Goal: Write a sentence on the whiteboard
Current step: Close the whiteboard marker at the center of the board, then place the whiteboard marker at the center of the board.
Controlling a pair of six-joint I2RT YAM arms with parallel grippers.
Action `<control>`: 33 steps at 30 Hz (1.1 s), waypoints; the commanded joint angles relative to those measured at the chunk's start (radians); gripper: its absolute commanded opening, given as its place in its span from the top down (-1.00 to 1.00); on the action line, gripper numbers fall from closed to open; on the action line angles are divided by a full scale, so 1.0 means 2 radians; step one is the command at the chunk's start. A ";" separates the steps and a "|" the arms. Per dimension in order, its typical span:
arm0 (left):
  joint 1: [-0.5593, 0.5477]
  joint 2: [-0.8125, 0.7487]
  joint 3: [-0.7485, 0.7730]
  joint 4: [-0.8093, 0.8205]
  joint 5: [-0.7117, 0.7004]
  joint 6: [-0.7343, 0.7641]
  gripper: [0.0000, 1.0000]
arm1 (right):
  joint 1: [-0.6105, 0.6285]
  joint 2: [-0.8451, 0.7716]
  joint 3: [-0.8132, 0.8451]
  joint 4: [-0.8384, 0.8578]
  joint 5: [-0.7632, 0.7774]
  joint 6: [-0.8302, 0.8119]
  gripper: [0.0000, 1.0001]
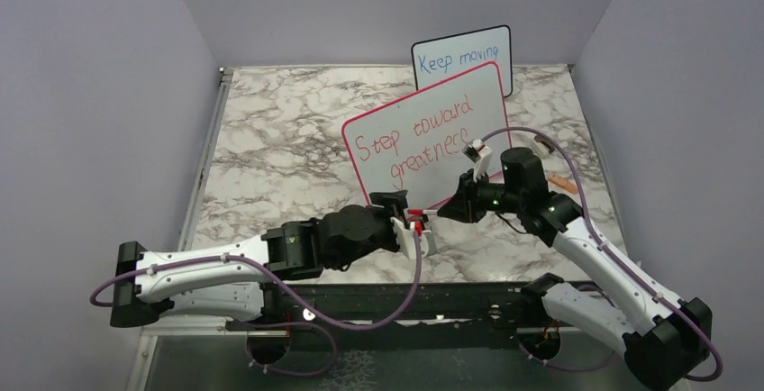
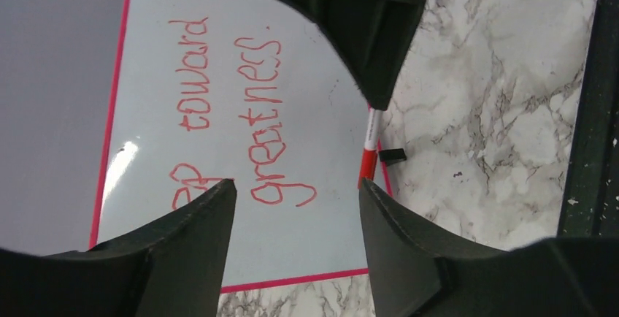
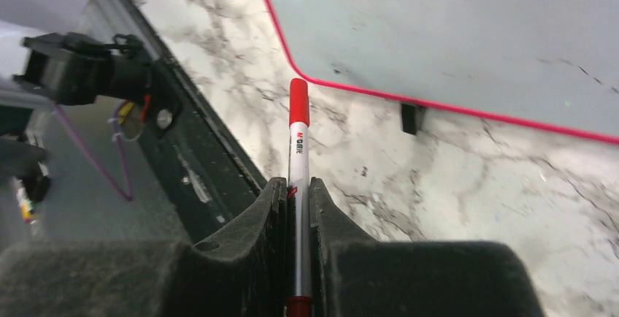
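Whiteboard (image 1: 485,92) carries red sentence (image 1: 419,143) "Step toward greatness."

There are 2 boards: 1 whiteboard (image 1: 482,107) with a red-pink frame and 1 smaller black-framed board (image 1: 500,44) behind it. They carry 2 pieces of writing: 1 red sentence (image 1: 414,143) of 3 words in 2 lines, and 1 line of blue writing (image 1: 464,58) showing 2 words. There is 1 red-capped marker (image 3: 298,149). The 2 arms, left arm (image 1: 216,269) and right arm (image 1: 604,265), carry 2 grippers, left gripper (image 2: 295,185) and right gripper (image 3: 296,182), each with 2 fingers. The wrist views show 1 black foot (image 3: 412,116). There is 1 marble surface (image 1: 270,139).
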 commanded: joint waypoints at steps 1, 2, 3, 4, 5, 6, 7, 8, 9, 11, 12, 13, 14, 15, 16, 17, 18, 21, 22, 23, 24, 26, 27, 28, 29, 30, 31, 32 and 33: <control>0.001 -0.045 -0.024 0.030 -0.057 -0.028 -0.36 | 0.002 -0.042 -0.037 0.031 0.094 0.009 0.99; 0.001 -0.052 -0.027 0.033 -0.070 -0.032 -0.45 | 0.002 -0.046 -0.049 0.035 0.095 0.009 0.99; 0.002 -0.059 -0.030 0.040 -0.084 -0.037 -0.52 | 0.002 -0.048 -0.060 0.039 0.087 0.009 1.00; 0.003 -0.065 -0.032 0.047 -0.095 -0.042 -0.60 | 0.002 -0.051 -0.073 0.048 0.076 0.011 0.99; 0.007 -0.068 -0.033 0.056 -0.106 -0.048 -0.66 | 0.002 -0.054 -0.089 0.059 0.067 0.017 0.99; 0.013 -0.072 -0.031 0.060 -0.116 -0.063 -0.72 | 0.002 -0.057 -0.103 0.070 0.061 0.025 1.00; 0.021 -0.074 -0.029 0.063 -0.126 -0.077 -0.78 | 0.002 -0.061 -0.117 0.077 0.058 0.034 1.00; 0.031 -0.075 -0.025 0.065 -0.135 -0.092 -0.82 | 0.002 -0.064 -0.133 0.082 0.059 0.041 0.99; 0.044 -0.075 -0.022 0.066 -0.141 -0.107 -0.85 | 0.002 -0.068 -0.142 0.084 0.061 0.047 0.99; 0.074 -0.077 -0.013 0.064 -0.151 -0.143 -0.89 | 0.002 -0.075 -0.160 0.087 0.065 0.062 0.99; 0.092 -0.079 -0.008 0.062 -0.151 -0.163 -0.91 | 0.002 -0.080 -0.170 0.093 0.065 0.072 0.99; 0.111 -0.082 -0.005 0.059 -0.149 -0.186 -0.93 | 0.002 -0.083 -0.179 0.099 0.063 0.080 0.99; 0.134 -0.086 -0.003 0.058 -0.148 -0.206 -0.94 | 0.002 -0.085 -0.187 0.107 0.058 0.087 0.99; 0.157 -0.091 -0.003 0.058 -0.146 -0.227 -0.94 | 0.002 -0.087 -0.196 0.116 0.052 0.090 0.99; 0.179 -0.097 -0.004 0.056 -0.141 -0.246 -0.95 | 0.002 -0.088 -0.203 0.124 0.048 0.095 0.98; 0.203 -0.104 -0.006 0.058 -0.136 -0.263 -0.95 | 0.002 -0.087 -0.208 0.128 0.049 0.100 0.97; 0.222 -0.110 -0.011 0.061 -0.131 -0.278 -0.96 | 0.002 -0.085 -0.214 0.130 0.055 0.105 0.95; 0.273 -0.129 -0.023 0.067 -0.111 -0.303 -0.98 | 0.002 -0.080 -0.227 0.134 0.085 0.127 0.84; 0.289 -0.132 -0.026 0.067 -0.108 -0.315 -0.98 | 0.002 -0.079 -0.231 0.135 0.096 0.135 0.80; 0.305 -0.135 -0.029 0.065 -0.104 -0.325 -0.98 | 0.002 -0.079 -0.235 0.138 0.109 0.142 0.76; 0.321 -0.138 -0.032 0.064 -0.099 -0.332 -0.98 | 0.002 -0.079 -0.240 0.141 0.121 0.149 0.74; 0.353 -0.146 -0.043 0.063 -0.081 -0.348 -0.98 | 0.002 -0.078 -0.247 0.144 0.142 0.160 0.69; 0.370 -0.152 -0.050 0.064 -0.070 -0.354 -0.98 | 0.002 -0.077 -0.251 0.147 0.151 0.164 0.65; 0.385 -0.157 -0.059 0.064 -0.060 -0.359 -0.98 | 0.002 -0.078 -0.255 0.149 0.158 0.167 0.60; 0.400 -0.164 -0.066 0.064 -0.050 -0.367 -0.98 | 0.001 -0.078 -0.257 0.153 0.163 0.170 0.51; 0.419 -0.171 -0.075 0.064 -0.039 -0.373 -0.98 | 0.002 -0.078 -0.261 0.153 0.169 0.173 0.37; 0.429 -0.178 -0.083 0.064 -0.030 -0.378 -0.98 | 0.002 -0.079 -0.261 0.153 0.175 0.175 0.26; 0.439 -0.185 -0.093 0.063 -0.024 -0.382 -0.98 | 0.002 -0.080 -0.262 0.151 0.182 0.176 0.14; 0.447 -0.193 -0.100 0.061 -0.016 -0.385 -0.98 | 0.001 -0.082 -0.263 0.148 0.189 0.178 0.01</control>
